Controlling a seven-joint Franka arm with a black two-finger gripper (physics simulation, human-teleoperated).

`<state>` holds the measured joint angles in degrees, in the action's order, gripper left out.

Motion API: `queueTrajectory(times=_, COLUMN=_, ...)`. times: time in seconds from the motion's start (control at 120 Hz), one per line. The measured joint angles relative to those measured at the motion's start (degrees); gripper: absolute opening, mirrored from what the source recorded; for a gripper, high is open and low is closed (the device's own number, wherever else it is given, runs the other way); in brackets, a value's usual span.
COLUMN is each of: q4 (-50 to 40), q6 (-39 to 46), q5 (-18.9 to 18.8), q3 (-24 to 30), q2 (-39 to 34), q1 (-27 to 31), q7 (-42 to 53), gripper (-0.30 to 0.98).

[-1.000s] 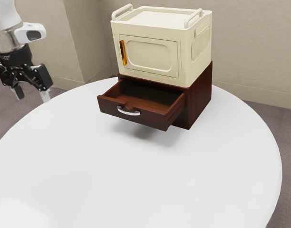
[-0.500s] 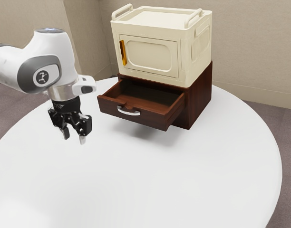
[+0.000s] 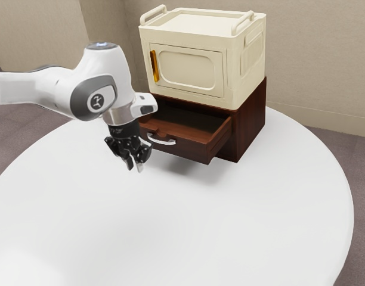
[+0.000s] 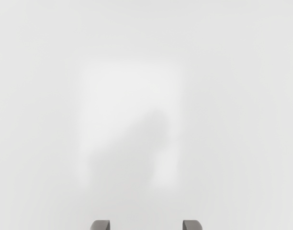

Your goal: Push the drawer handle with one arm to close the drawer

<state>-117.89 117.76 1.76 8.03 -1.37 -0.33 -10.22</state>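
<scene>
My gripper [image 3: 135,166] points down over the white table, on the exterior view's left of the drawer's silver handle [image 3: 161,140] and somewhat lower in the picture. Its two fingers stand apart with nothing between them. In the wrist view both tips of the gripper [image 4: 146,225] appear, well separated, above the white tabletop. The brown drawer [image 3: 191,149] is pulled out of its dark wooden cabinet [image 3: 250,122]; my hand hides its near left corner. I cannot see any contact between hand and drawer.
A cream box [image 3: 194,65] with a yellow-handled door rests on the cabinet. The round white table [image 3: 188,226] extends in front of the drawer, its curved edge toward the exterior view's right. Walls stand behind.
From the exterior view's far left, my arm has swung toward the drawer, and my hand has turned. The drawer has stayed where it was, pulled out.
</scene>
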Motion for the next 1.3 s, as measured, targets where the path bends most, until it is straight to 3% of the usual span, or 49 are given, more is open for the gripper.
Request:
queueTrajectory(times=0.692, q4=21.88, q6=1.25, q5=-4.91, q3=-1.95, q2=21.77, q1=0.76, q7=-0.77, gripper=0.05)
queueTrajectory(times=1.3, q4=39.75, q6=5.77, q5=-7.29, q3=-2.84, q2=35.36, q1=0.77, q7=1.27, gripper=0.04)
